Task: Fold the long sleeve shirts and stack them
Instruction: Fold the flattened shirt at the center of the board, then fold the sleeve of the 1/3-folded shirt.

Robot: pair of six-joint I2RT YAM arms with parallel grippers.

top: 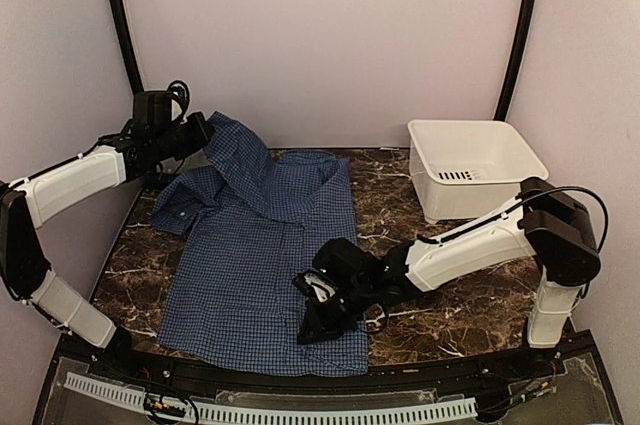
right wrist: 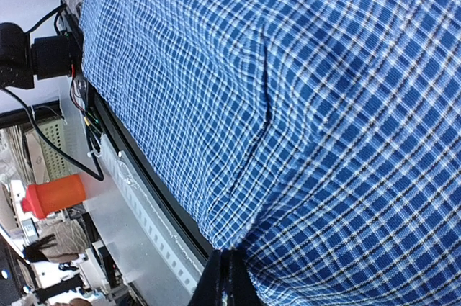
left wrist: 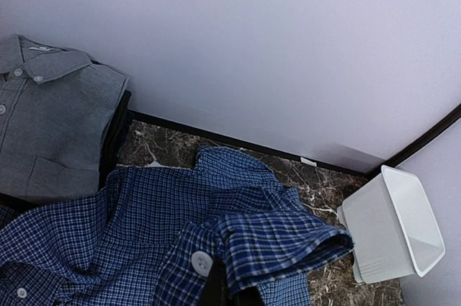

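Jaws clamped on blue shirt (top: pixel 250 255) – left gripper (left wrist: pixel 220 277) w/ raised sleeve, right gripper (right wrist: pixel 227 259) at hem

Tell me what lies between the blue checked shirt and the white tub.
Only bare marble tabletop, seen in the top external view; the blue checked shirt and white tub are apart.

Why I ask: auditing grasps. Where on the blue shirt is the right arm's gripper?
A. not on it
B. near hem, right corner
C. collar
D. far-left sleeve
B: the right gripper sits at the near-right hem of the blue shirt, its fingers closed on the cloth.
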